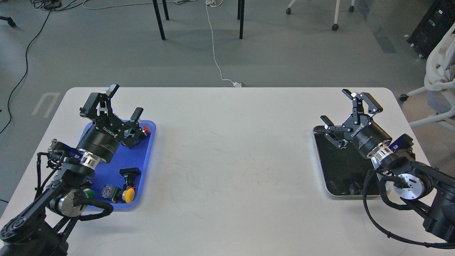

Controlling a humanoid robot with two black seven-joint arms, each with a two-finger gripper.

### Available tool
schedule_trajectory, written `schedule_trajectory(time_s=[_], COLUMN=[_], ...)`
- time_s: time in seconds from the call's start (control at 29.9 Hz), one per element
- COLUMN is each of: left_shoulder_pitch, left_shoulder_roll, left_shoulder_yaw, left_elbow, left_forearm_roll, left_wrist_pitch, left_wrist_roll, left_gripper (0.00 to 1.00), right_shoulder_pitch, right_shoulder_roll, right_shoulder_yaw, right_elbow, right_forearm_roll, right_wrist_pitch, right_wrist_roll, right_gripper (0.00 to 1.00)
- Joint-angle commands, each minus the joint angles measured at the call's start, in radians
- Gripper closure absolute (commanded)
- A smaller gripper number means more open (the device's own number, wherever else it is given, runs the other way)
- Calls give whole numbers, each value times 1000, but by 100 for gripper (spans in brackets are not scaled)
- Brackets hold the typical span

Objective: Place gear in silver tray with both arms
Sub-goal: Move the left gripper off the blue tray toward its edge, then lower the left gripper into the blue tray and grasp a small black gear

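Nearest the robot, small parts lay crowded in the blue tray [147,156]: a yellow-capped button [128,195], a black switch block [129,173] and a red-tipped piece [146,131], so a careless descent risked nudging neighbours or pinching the wrong one. The left gripper [125,100] hung above that tray, fingers spread wide and holding nothing, while the right gripper [345,107] stood equally wide and empty over the silver tray [321,167], well apart across the table [231,160], where any piece carried over loosely could drop; no gear could be picked out with certainty
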Motion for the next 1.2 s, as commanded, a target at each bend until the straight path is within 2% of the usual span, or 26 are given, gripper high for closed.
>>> schedule_trajectory(time_s=[0.0, 0.27, 0.47, 0.5, 0.67, 0.74, 0.97, 1.07, 1.17], left_shoulder_pitch=[-1, -23, -33, -30, -35, -53, -98, -99, -106], left_shoulder_roll=[1, -1, 42, 62, 162, 235, 453, 512, 576], left_shoulder_yaw=[1, 18, 20, 20, 20, 20, 20, 30, 70], left_elbow=[0, 12, 11, 8, -6, -26, -112, -170, -180], left_forearm_roll=[0, 2, 9, 11, 73, 182, 714, 936, 1176], left_wrist_pitch=[0, 0, -44, -72, -105, -105, -105, -105, -105], left_wrist_roll=[-2, 6, -5, -14, -54, -69, -70, -70, -70], left_gripper=[2, 2, 2, 2, 2, 2, 2, 2, 2], right_shoulder_pitch=[3, 6, 12, 18, 48, 52, 54, 58, 60], right_shoulder_roll=[16, 6, 10, 11, 16, 16, 14, 19, 26], right_shoulder_yaw=[0, 0, -1, -14, -52, -55, -55, -54, -55], right_elbow=[-5, -5, -8, -17, -18, -18, -20, -34, -40], right_forearm_roll=[0, 0, 0, -1, 0, -1, -1, 0, -1], right_wrist_pitch=[0, 0, 0, 0, 0, 0, 0, 0, 0], right_wrist_roll=[0, 0, 0, 0, 0, 0, 0, 0, 0], right_gripper=[1, 1, 1, 1, 1, 1, 1, 1, 1])
